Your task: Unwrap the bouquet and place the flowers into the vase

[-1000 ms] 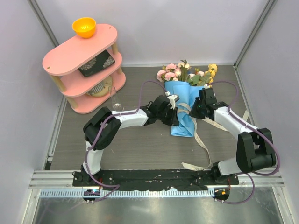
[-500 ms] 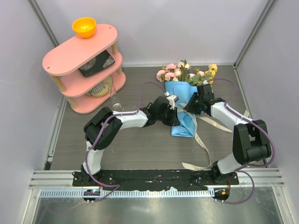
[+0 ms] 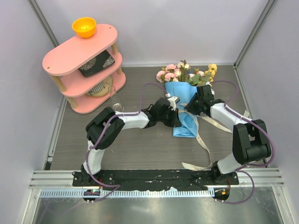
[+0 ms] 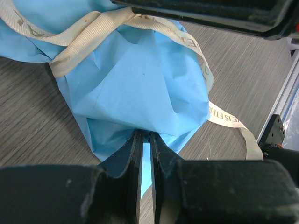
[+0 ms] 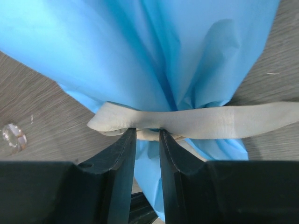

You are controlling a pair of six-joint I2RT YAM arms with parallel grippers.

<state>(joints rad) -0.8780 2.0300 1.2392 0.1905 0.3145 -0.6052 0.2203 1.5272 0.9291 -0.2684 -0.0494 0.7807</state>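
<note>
The bouquet lies on the table, its flowers [image 3: 187, 72] pointing to the back and its blue paper cone [image 3: 185, 112] pointing toward me. A cream ribbon [image 3: 201, 140] trails off it to the front right. My left gripper [image 4: 145, 134] is shut on a fold of the blue paper [image 4: 140, 84] near the cone's narrow end. My right gripper [image 5: 147, 132] stands at the ribbon [image 5: 224, 121] where it crosses the paper [image 5: 140, 51], its jaws a narrow gap apart with the ribbon across the tips. The vase [image 3: 113, 98], a slim clear tube, stands upright just behind my left arm.
A pink three-tier shelf [image 3: 81, 51] stands at the back left with an orange bowl [image 3: 84, 27] on top and a dark patterned plate [image 3: 96, 63] on the middle tier. Walls and metal posts close in the table at the back and sides.
My right gripper moved back and left along the bouquet to the ribbon band and its jaws widened a little. The left gripper kept its pinch and shifted slightly right with the paper.
</note>
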